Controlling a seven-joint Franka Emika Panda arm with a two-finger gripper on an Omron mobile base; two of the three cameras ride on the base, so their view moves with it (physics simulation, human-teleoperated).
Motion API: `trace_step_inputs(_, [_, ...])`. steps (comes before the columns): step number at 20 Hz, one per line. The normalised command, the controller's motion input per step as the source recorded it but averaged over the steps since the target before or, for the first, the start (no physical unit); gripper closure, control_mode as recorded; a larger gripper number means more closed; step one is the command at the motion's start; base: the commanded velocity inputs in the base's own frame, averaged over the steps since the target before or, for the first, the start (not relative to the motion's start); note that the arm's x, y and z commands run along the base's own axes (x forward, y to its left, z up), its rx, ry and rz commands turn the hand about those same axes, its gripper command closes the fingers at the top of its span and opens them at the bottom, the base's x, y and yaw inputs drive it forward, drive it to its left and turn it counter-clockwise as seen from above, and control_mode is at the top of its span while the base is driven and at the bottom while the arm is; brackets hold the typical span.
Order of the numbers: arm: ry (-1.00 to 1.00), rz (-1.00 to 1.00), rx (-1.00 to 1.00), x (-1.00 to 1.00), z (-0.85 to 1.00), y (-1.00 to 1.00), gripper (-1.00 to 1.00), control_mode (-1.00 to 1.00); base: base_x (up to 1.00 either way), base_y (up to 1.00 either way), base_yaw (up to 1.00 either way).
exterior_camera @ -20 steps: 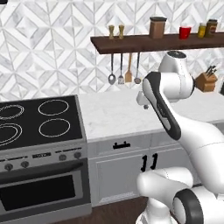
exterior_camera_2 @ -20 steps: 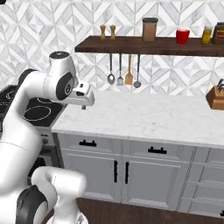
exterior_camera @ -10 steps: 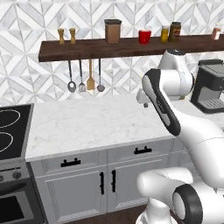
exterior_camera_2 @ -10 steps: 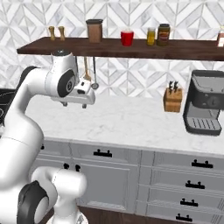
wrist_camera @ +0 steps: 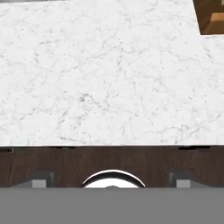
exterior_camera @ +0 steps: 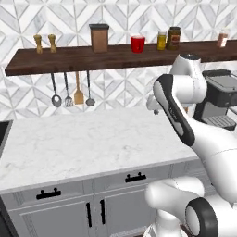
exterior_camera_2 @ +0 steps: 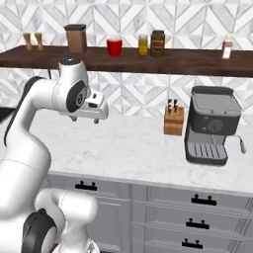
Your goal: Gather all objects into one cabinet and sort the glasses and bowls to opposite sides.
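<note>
A red mug with a white inside stands on the dark wooden shelf, right of the brown canister. My gripper hangs above the marble counter, well below and left of the mug, pointing down. In the hand view its fingertips stand wide apart with nothing between them, so it is open. The tumbler, the black bowl and the wall cabinet are out of view.
The shelf also carries a brown canister, two shakers and several jars. Utensils hang beneath it. A knife block and a coffee machine stand on the counter's right part. Grey base cabinets lie below.
The base has driven to the right, so the whole scene slid left: the stove left the views, and the coffee machine came in. The arm kept its pose.
</note>
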Motion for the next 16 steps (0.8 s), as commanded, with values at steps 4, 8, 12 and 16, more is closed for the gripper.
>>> trace_step_inputs(4, [0.0, 0.0, 0.0, 0.0, 0.0, 0.0, -1.0, 1.0, 1.0, 0.0, 0.02])
trace_step_inputs(8, [0.0, 0.0, 0.0, 0.0, 0.0, 0.0, -1.0, 1.0, 1.0, -0.06, 0.0])
trace_step_inputs(12, [0.0, 0.0, 0.0, 0.0, 0.0, 0.0, -1.0, 1.0, 1.0, -0.12, 0.0])
trace_step_inputs(16, [0.0, 0.0, 0.0, 0.0, 0.0, 0.0, -1.0, 1.0, 0.73, -0.11, 0.0])
